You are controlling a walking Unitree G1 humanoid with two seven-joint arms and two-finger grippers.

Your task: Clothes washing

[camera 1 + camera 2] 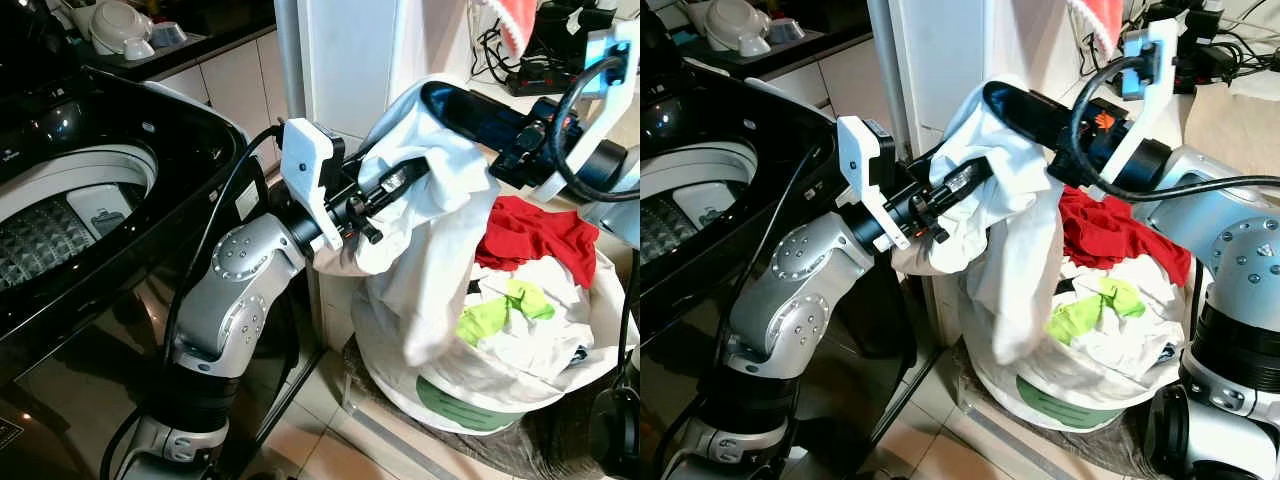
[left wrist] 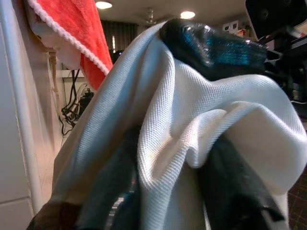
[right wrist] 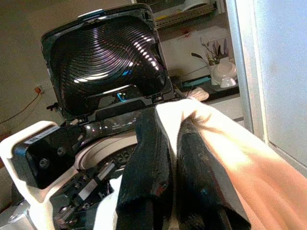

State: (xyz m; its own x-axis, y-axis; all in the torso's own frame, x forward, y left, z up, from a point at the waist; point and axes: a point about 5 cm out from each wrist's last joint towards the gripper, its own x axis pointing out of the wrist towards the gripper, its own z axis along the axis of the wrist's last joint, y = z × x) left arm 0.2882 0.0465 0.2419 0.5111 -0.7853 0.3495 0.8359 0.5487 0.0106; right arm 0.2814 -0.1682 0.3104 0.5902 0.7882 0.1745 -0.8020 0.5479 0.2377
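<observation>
Both pincers grip one white garment [image 1: 430, 200] above the laundry basket [image 1: 470, 400]; the left gripper [image 1: 405, 180] reaches in from the left with its black fingers clamped on a fold of the cloth, which wraps over them in the left wrist view; the right gripper [image 1: 1005, 100] comes from the right and higher, its two fingers [image 3: 148, 163] pressed together on the garment's upper edge; the cloth hangs from both down in front of the basket's left rim, its lower end clear of the pile; the basket stands on the tiled floor to the right, heaped with a red garment [image 1: 530, 235], a lime-green piece [image 1: 500, 308] and more white laundry; the washing machine [image 1: 90, 210] stands to the left with its lid [image 3: 103, 57] raised and its drum [image 1: 50, 225] open; a red towel [image 2: 76, 33] hangs high up by the wall.
</observation>
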